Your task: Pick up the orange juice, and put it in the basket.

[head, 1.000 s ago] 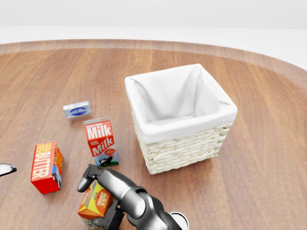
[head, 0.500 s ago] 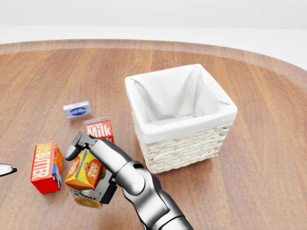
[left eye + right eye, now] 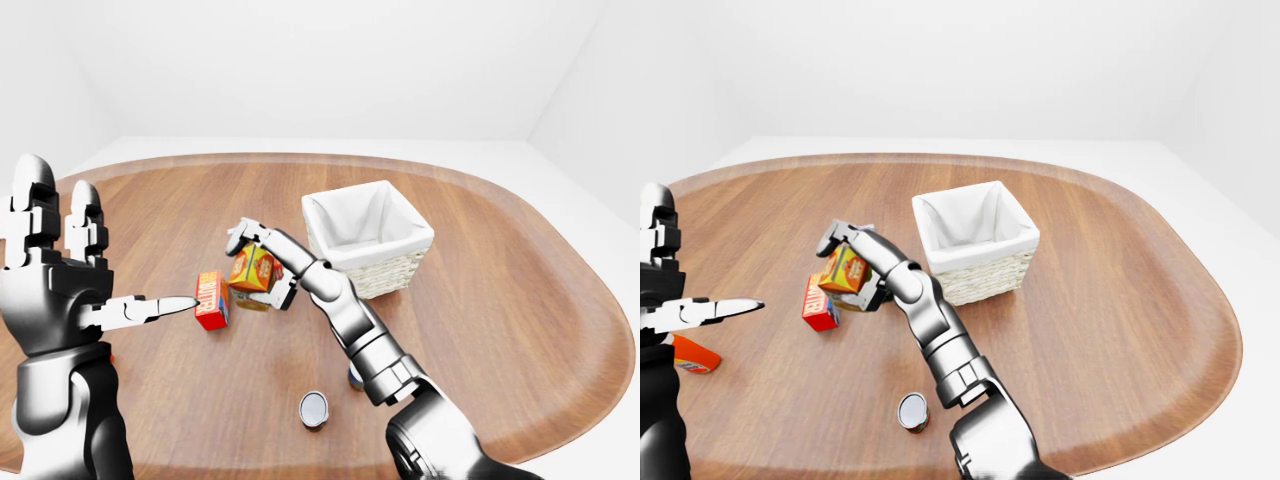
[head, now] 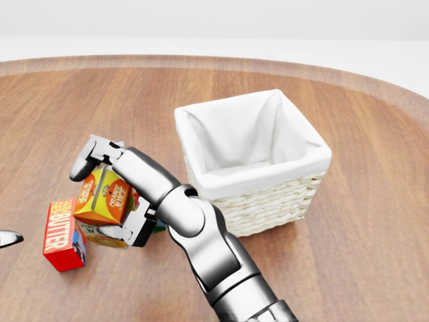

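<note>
White walls and a pale floor are seen around a broad oval wooden table (image 3: 480,300), and the action is all at its middle. The orange juice (image 4: 102,196) is gripped by the right hand (image 4: 110,201), fingers wrapped round the carton from above and below, and it is held clear of the wood, tilted, to the left of the basket (image 4: 258,194) in the head view. A red butter box (image 4: 62,235) is seen lying just beside the carton on the left, and another carton is mostly hidden under the hand. The left hand (image 3: 55,290) is raised at the left edge of the left-eye view, fingers spread and empty, one finger pointed toward the table. A small round can (image 3: 313,409) is left near the lower edge of the table. The pick-up is judged done and the carry to be in hand. A rightward swing over the white lining is called for next, with the carton kept above the rim before the fingers are loosened over the opening.
</note>
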Motion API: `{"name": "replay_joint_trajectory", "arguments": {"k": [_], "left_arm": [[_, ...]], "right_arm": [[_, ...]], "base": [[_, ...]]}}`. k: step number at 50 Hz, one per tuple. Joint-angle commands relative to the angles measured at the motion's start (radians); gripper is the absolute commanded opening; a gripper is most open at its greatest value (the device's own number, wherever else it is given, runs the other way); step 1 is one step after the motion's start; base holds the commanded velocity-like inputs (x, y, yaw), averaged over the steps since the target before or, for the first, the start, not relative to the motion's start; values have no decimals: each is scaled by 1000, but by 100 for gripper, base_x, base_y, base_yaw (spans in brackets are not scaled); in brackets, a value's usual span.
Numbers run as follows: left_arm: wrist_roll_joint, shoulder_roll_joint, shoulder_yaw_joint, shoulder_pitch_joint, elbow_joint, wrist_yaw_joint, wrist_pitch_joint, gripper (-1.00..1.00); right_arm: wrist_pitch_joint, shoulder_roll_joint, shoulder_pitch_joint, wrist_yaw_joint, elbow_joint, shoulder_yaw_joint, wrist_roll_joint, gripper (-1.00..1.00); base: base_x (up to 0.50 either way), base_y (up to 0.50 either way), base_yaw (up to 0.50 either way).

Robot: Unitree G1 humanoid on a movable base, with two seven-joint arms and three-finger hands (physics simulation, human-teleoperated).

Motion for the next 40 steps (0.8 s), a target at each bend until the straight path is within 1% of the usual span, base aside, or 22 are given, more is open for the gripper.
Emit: {"name": "replay_joint_trajectory", "arguments": {"k": [1,8,10,12,15,20,21,26,27,29,34,40], "left_arm": [[0,1,-1,-1,8,0,0,100],[3,3,-4,-6,22,-1,0,100],[4,4,-6,-7,27,0,0,100],[5,4,-8,-9,35,0,0,100],[4,4,-9,-7,35,0,0,100],[4,4,-9,-5,31,1,0,100],[3,4,-9,-5,31,1,0,100],[4,4,-9,-6,31,1,0,100],[3,4,-9,-6,31,1,0,100],[4,4,-9,-5,31,0,0,100],[3,4,-9,-5,31,1,0,100],[4,4,-9,-5,31,1,0,100]], "right_arm": [[0,-26,-110,5,-27,-42,0,-100],[1,-56,-186,12,-11,-64,28,-100],[5,-61,-200,13,-8,-67,31,-100],[20,-64,-217,19,-10,-73,42,-100],[29,-77,-262,17,6,-84,53,-100],[1,-110,-359,-4,103,-113,84,-100],[0,-115,-375,-10,121,-116,91,-100],[0,-132,-432,-17,150,-127,119,-100],[12,-134,-443,-16,139,-128,121,-100],[15,-137,-450,-17,141,-128,125,-100],[27,-160,-530,-35,191,-151,163,-100],[23,-194,-650,-55,284,-172,199,-100]], "base": [[0,0,0],[0,0,0],[0,0,0],[0,0,0],[0,0,0],[0,0,0],[0,0,0],[0,0,0],[0,0,0],[0,0,0],[0,0,0],[0,0,0]]}}
